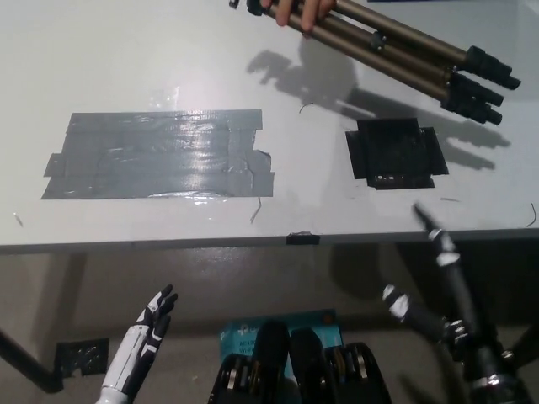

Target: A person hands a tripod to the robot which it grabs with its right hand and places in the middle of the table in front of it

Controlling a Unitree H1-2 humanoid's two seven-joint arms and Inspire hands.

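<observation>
A folded tripod [413, 52] with bronze legs and black feet hangs over the far right of the white table [168, 67], held by a person's hand [296, 12] at the top edge. Its feet point toward the right. My black right hand [438, 282] reaches over the table's front edge at the lower right, open, fingers spread, well short of the tripod. My white left hand [145, 337] rests at the lower left below the table, open and holding nothing.
A large patch of grey tape [160, 156] covers the table's left middle. A black tape square [396, 151] lies right of centre, under the tripod's shadow. The table's front edge [253, 241] runs across the picture.
</observation>
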